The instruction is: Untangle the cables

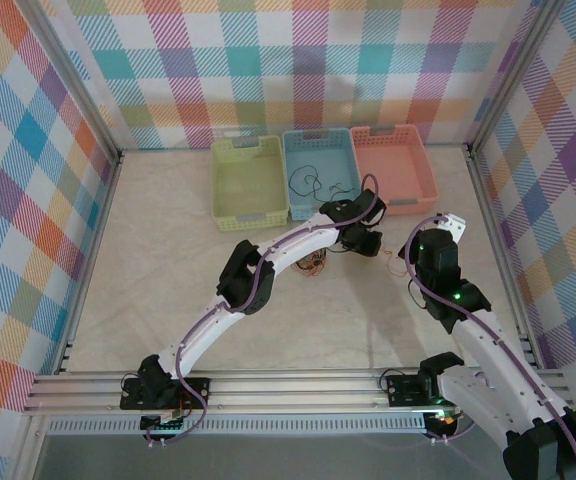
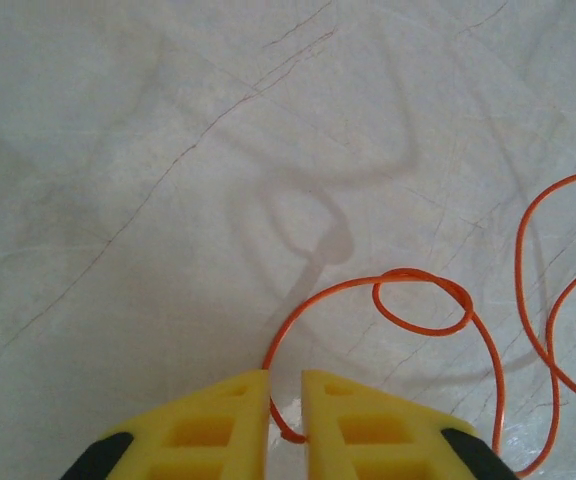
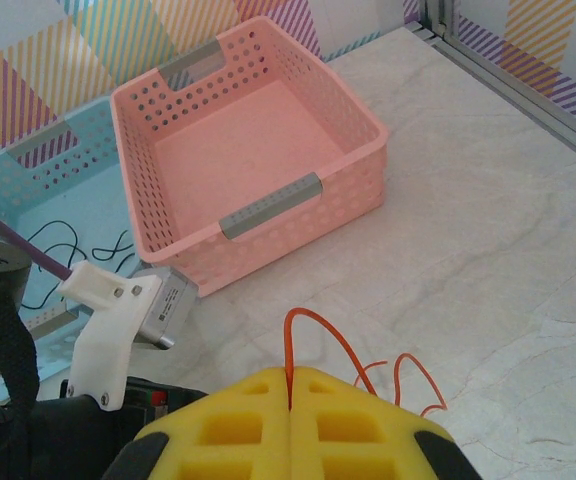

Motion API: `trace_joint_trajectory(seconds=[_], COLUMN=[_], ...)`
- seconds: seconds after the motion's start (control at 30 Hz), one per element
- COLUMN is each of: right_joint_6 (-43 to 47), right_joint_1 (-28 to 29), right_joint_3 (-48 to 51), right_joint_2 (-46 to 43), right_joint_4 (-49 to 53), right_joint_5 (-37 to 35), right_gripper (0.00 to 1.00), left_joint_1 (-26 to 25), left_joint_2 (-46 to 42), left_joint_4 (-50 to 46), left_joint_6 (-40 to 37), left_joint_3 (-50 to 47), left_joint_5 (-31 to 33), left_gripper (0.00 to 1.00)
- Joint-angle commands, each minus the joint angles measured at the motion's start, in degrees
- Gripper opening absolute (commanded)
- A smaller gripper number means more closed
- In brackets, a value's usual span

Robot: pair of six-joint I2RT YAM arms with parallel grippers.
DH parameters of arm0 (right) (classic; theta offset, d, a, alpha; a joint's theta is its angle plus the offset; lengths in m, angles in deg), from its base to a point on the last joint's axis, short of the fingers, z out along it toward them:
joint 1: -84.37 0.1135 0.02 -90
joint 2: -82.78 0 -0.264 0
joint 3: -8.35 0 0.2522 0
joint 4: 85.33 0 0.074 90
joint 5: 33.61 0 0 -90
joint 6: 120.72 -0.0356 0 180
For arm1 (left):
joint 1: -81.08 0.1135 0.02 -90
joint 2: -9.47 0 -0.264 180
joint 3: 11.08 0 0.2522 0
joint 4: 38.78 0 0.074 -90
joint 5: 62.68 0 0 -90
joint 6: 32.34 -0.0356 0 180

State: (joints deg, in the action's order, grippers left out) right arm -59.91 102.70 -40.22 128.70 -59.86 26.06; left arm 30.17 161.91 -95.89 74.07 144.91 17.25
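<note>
Top external shows a black cable (image 1: 303, 180) lying in the blue basket (image 1: 320, 136), the left arm (image 1: 268, 265) stretched toward it, the left pincer (image 2: 285, 385) narrowly spread around an orange cable (image 2: 413, 271) on the desk (image 2: 118, 150), the right pincer (image 3: 289, 378) pinching an orange strand (image 3: 288, 340).

White arms (image 1: 298, 240), black joints (image 1: 240, 277), lilac cables (image 3: 23, 243); yellow tool fingers (image 2: 368, 425).

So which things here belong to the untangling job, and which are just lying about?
Job: tangled cables; orange cable at left hand; orange strand clamped in right hand; black cable in blue basket.
Lying about: yellow-green basket; pink basket.
</note>
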Motion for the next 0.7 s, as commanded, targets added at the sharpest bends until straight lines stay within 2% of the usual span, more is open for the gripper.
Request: trace_joint_trajectory(seconds=[0.0,0.07,0.2,0.37,0.47,0.67], right_joint_6=[-0.25,-0.19,0.34,0.71,1.12,3.93], right_joint_1=[-0.37,-0.46,-0.47,-0.61,-0.58,-0.59], right_joint_3=[0.42,0.44,0.86,0.57,0.17,-0.19], right_joint_2=[-1.05,-1.09,-0.83,0.77,2.2,5.39], right_joint_4=[-0.64,-0.72,-1.67,-2.23,-2.91,-6.37], right_joint_5=[0.61,0.72,2.01,3.58,6.84,18.35], right_gripper=[0.0,0.0,0.0,0.0,0.0,0.12], left_joint_1=[-0.72,-0.72,-0.76,-0.74,-0.59,0.27], left_joint_2=[1.24,0.94,-2.69,-18.13,-28.53,-46.13], left_joint_4=[0.41,0.4,1.1,11.89,18.43,34.1], left_joint_6=[-1.25,-1.55,-3.06,-7.97,-11.22,-15.94], left_joint_3=[1.9,1.9,-1.39,-21.22,-33.96,-55.8], left_joint_5=[-0.61,-0.44,4.9,13.57,19.31,24.88], left_gripper=[0.09,0.0,0.0,0.0,0.0,0.0])
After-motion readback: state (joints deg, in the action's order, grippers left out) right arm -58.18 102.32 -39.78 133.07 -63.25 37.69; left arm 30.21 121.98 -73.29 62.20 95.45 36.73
